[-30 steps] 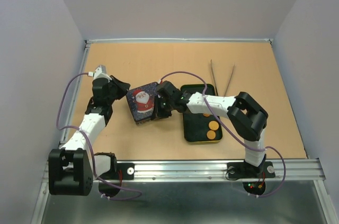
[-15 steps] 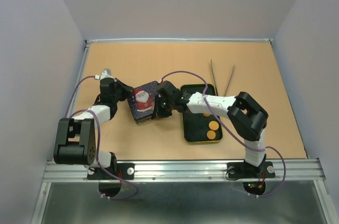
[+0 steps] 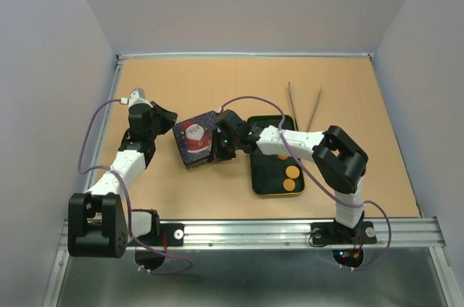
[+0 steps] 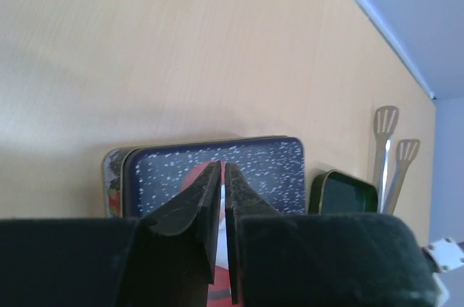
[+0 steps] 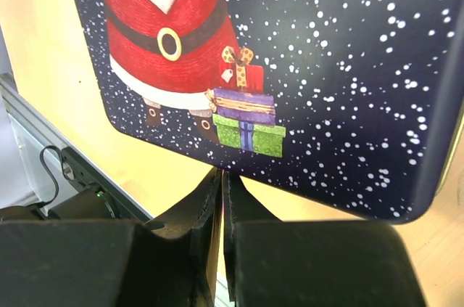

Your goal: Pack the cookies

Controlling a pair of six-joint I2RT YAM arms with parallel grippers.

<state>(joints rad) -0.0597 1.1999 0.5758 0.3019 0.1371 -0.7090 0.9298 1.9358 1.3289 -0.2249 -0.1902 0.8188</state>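
Cookies [image 3: 291, 173] lie in tin [image 3: 270, 127]; right tool [image 5: 221, 175], arm outstretched, shut at Santa lid's edge; left tool [image 4: 222, 168] closed, arm bent.

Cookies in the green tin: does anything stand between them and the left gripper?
Yes. The Santa tin lies flat between the left gripper and the green tin that holds the cookies. The right gripper is also there, at the Santa tin's edge facing the green tin. Nothing visible covers the cookies.

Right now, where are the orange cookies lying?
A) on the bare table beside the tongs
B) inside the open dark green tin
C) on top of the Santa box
B: the cookies sit inside the dark green tin, to the right of the Santa box.
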